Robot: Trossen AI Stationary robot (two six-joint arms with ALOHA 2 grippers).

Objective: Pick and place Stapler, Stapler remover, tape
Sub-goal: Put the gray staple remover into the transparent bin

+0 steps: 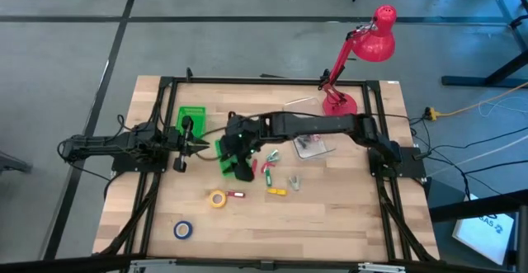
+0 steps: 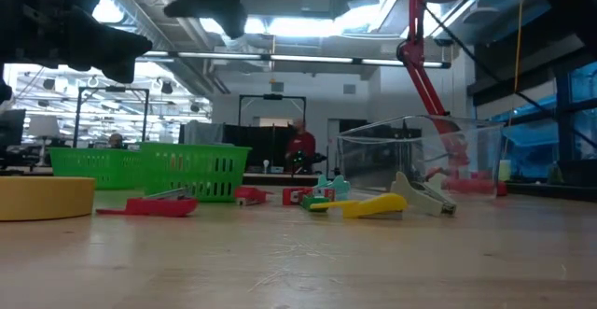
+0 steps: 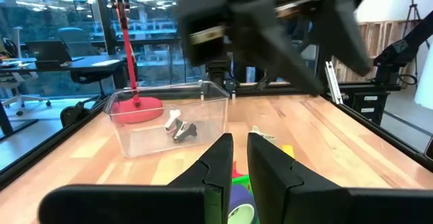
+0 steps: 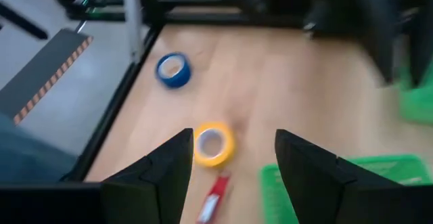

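High view: the right gripper [image 1: 241,167], fingers half open and empty, hangs at frame centre over a green mesh bin [image 1: 224,156]. Left gripper [image 1: 200,146], fingers nearly closed, holds nothing. Ring-shaped yellow tape [image 1: 218,198] and blue tape [image 1: 183,229] lie lower left on pale wood planks. No readable writing.

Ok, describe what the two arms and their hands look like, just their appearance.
Both arms are dark, nearly black, built of jointed blocky links on black frame mounts at the table's sides, with dark cables trailing from their bases. The left hand ends in two flat, tapering black fingers. The right hand has two broad, wedge-shaped black fingers. No markings are readable on either arm.
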